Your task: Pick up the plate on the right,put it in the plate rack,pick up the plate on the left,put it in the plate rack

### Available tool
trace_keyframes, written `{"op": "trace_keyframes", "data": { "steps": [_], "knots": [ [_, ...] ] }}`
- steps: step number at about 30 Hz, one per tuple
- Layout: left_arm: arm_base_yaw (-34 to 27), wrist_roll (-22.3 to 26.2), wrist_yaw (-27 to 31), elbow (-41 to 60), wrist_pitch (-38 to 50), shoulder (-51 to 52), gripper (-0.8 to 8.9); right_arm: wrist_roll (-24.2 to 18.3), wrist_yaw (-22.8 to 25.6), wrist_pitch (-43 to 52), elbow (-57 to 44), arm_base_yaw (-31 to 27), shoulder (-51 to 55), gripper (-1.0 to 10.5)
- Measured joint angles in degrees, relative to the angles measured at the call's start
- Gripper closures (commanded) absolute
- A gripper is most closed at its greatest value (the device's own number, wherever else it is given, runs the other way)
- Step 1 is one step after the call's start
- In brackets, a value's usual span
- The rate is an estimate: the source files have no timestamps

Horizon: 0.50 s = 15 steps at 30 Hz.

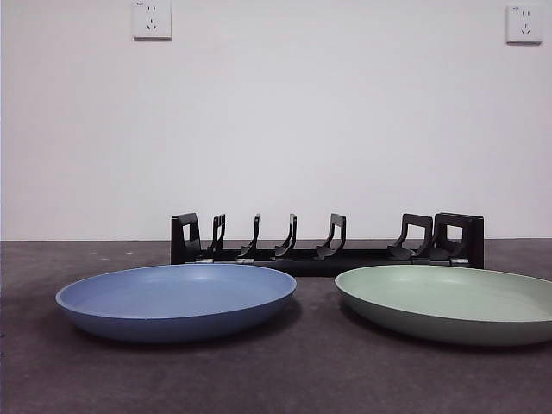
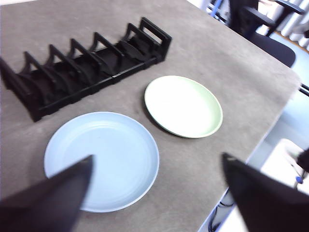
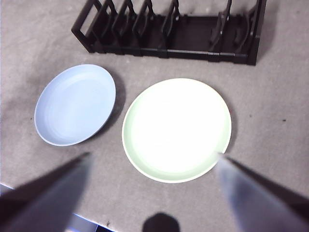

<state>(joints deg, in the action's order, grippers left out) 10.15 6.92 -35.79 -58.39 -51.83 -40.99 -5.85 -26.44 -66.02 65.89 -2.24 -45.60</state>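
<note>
Two plates lie flat on the bench (image 1: 285, 379); neither is racked yet. Right pincer (image 3: 154, 181), jaws spread, hovers above the green plate (image 3: 176, 129). Left pincer (image 2: 157, 181), jaws spread, hovers above the blue plate (image 2: 101, 159). Beyond both, the plate rack (image 1: 328, 246) stands empty.

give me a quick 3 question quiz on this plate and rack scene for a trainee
1. True or false: the plate rack already holds a plate.
2. Which plate lies under the right gripper? A) the blue plate B) the green plate
3. Fill in: both plates lie flat on the ____, in front of the rack.

Key: 1. false, its slots are empty. 2. B; the left gripper hangs nearer the blue one. 3. table.
</note>
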Motion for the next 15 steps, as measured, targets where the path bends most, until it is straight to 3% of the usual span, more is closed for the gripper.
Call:
{"op": "trace_keyframes", "data": {
  "steps": [8, 15],
  "knots": [
    [8.2, 3.3, 0.0, -5.9, -0.4, -7.8, 1.8, 0.7, 1.4, 0.0, 0.1, 0.0, -4.3, 2.9],
    [19.8, 7.5, -0.2, -5.9, -0.4, -14.4, 1.8, 1.1, 5.5, 2.3, 0.1, 0.0, -22.8, 2.9]
  ]
}}
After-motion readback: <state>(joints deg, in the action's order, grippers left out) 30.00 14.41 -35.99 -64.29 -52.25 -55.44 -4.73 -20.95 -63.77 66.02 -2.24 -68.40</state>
